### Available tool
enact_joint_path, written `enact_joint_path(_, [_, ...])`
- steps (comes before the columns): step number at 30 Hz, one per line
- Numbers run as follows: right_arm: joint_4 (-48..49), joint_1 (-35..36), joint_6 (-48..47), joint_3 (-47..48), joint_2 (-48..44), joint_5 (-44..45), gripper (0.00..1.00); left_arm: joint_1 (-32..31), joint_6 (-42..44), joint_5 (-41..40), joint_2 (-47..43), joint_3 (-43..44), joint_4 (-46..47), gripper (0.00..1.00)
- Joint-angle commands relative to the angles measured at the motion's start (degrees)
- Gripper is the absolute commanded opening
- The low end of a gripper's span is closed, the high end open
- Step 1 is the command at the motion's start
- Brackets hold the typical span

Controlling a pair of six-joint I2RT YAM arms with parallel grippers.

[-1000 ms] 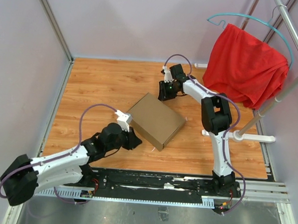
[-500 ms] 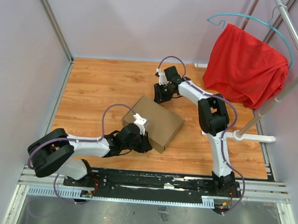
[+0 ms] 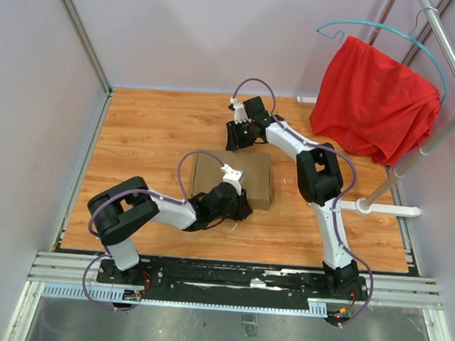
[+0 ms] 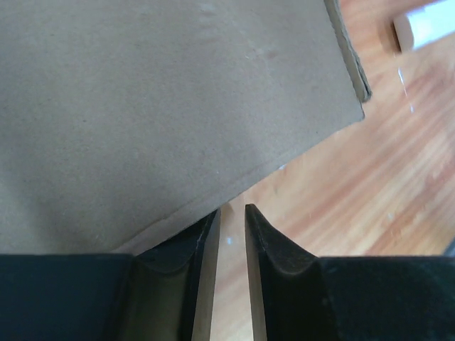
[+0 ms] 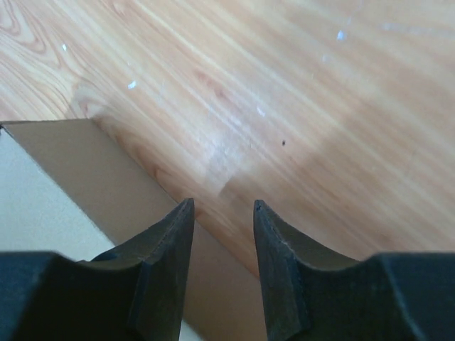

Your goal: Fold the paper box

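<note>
Wooden worktop (image 3: 153, 128) fills the walled booth. At its middle, the left gripper (image 4: 231, 207), jaws a slit apart and holding nothing, sits at the near edge of the closed paper box (image 3: 252, 175). The right gripper (image 5: 222, 202), open and empty, hangs over the far edge. Nothing pins the box, so a nudge could slide it or spring the lid. One box, two grippers, one red cloth (image 3: 376, 102).

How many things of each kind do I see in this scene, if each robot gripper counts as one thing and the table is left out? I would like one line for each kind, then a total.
Grippers: 2, the left gripper and the right gripper
Paper box: 1
Red cloth: 1
Hanger: 1
Rack: 1
Total: 6
</note>
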Motion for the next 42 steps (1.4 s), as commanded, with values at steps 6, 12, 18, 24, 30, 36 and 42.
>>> enact_joint_path(6, [-8.8,1.2,-2.8,9.8,3.4,-0.1,0.43,1.8,3.9,-11.4,5.0,7.6,-2.3,0.28])
enact_joint_path(12, [-5.1,-0.4,-1.3,5.1,-2.6,2.7,0.42,1.8,3.5,-11.5,-0.5,5.9,-4.8,0.31])
enact_joint_path(18, [3.1,-2.2,0.9,-5.6,-12.5,4.7,0.44,1.5,2.5,-9.9,-9.4,3.2,-6.7,0.38])
enact_joint_path(24, [11.4,-3.3,1.6,-15.4,-25.3,4.3,0.63,1.4,3.5,-11.9,-22.5,-0.3,-10.1,0.60])
enact_joint_path(30, [13.9,-3.3,6.0,-28.5,-39.5,9.8,0.98,1.4,9.5,-17.4,-38.0,1.9,-27.6,0.98])
enact_joint_path(36, [17.6,-3.1,16.5,-52.1,-56.1,18.3,0.98,1.4,13.4,-23.3,-52.1,5.6,-46.6,0.99])
enact_joint_path(42, [20.4,-3.0,17.6,-66.5,-69.5,17.5,0.98,1.4,11.9,-22.7,-60.6,6.9,-54.5,0.99])
